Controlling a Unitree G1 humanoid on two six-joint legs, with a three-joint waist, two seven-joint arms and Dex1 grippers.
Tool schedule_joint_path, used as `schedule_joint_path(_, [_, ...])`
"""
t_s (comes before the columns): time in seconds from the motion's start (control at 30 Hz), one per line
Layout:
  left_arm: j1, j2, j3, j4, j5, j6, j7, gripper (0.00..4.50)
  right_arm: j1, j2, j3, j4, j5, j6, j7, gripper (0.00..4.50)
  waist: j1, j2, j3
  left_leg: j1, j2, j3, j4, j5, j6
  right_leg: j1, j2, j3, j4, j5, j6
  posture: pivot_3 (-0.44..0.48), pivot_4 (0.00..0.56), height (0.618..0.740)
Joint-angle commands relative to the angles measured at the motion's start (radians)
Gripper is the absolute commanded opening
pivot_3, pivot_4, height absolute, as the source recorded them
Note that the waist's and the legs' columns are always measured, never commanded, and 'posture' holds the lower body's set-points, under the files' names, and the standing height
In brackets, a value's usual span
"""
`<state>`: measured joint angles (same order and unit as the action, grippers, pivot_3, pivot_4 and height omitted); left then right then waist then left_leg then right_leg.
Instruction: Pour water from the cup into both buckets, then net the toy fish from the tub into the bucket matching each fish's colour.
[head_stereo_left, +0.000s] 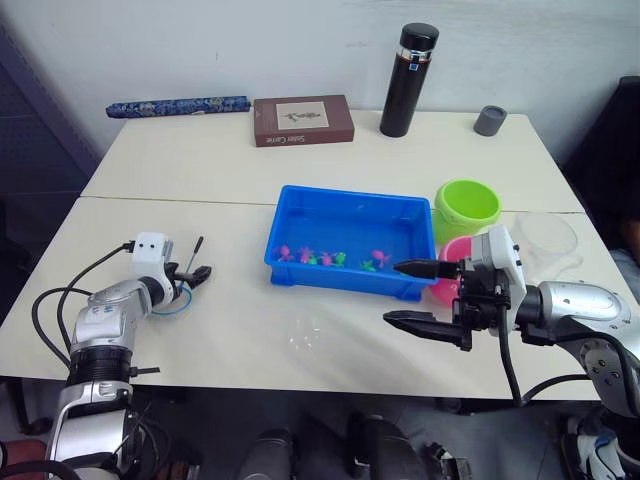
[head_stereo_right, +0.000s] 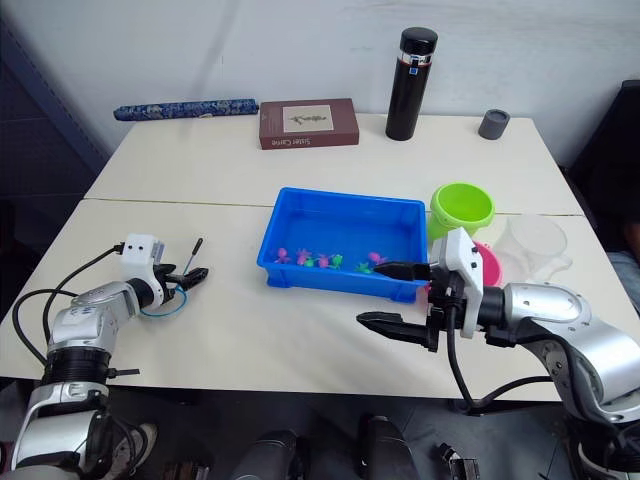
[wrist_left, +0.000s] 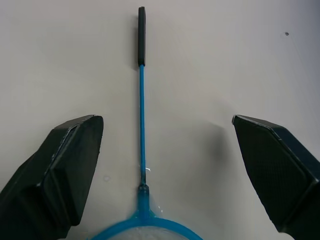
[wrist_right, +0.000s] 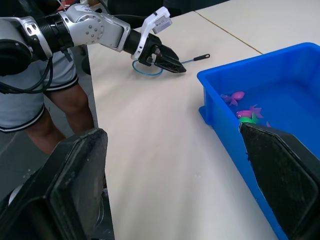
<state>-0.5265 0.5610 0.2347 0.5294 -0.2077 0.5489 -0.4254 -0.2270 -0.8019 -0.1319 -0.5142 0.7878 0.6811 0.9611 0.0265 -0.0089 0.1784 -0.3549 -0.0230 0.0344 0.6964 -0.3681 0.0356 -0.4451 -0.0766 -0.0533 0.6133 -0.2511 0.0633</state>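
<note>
Left wrist view: the left claw (wrist_left: 165, 165) is spread wide and grasps nothing, its 2 fingers (wrist_left: 65, 170) straddling the thin handle of the net (wrist_left: 141, 125), which lies flat on the tabletop (head_stereo_left: 230, 300). The net's hoop lies just below the claw.

Taking the tub (head_stereo_left: 345, 212) as landmark: the net and the left claw (head_stereo_left: 195, 275) are well to its left; the right claw (head_stereo_left: 425, 293), also released and empty, hovers off its front right corner. The green bucket (head_stereo_left: 467, 207) stands just to the tub's right, the pink bucket (head_stereo_left: 452, 255) in front of that, largely hidden by the right claw. The cup (head_stereo_left: 547, 240) stands further right, beyond the buckets. Several toy fish (head_stereo_left: 325, 258), pink and green, lie along the tub's front wall.

Whether the buckets hold water I cannot tell.

Risks, as I judge them: the handle is slim and flat on the surface, so the fingers may close above it or push it sideways. The right claw is near the tub's wall and the pink bucket; a careless swing could tip either.
</note>
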Motion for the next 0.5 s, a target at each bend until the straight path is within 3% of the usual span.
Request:
schedule_joint_path(0.03, [-0.04, 0.011, -0.012, 0.079, 0.022, -0.042, -0.008, 4.5, -0.001, -0.014, -0.035, -0.034, -0.002, -0.019, -0.012, 4.46, 0.0, 0.0, 0.0, 0.0, 0.0, 0.0, 0.0, 0.0, 0.0, 0.0, 0.0, 0.0, 0.0, 0.0, 0.0, 0.0, 0.15, 0.74])
schedule_joint_path(0.47, [-0.125, -0.017, -0.09, 0.242, 0.094, -0.087, -0.024, 4.5, 0.008, -0.017, -0.038, -0.059, 0.012, -0.016, -0.03, 4.46, 0.003, 0.0, 0.0, 0.001, 0.0, 0.0, 0.0, 0.0, 0.0, 0.0, -0.001, -0.001, 0.002, 0.0, 0.0, 0.0, 0.15, 0.74])
schedule_joint_path(0.5, [-0.126, -0.017, -0.097, 0.248, 0.101, -0.084, -0.025, 4.24, 0.005, -0.015, -0.038, -0.063, 0.015, -0.016, -0.032, 4.49, 0.003, 0.001, -0.001, 0.001, 0.0, 0.0, 0.0, 0.0, 0.0, 0.001, -0.001, -0.001, 0.002, 0.0, 0.0, 0.0, 0.15, 0.74])
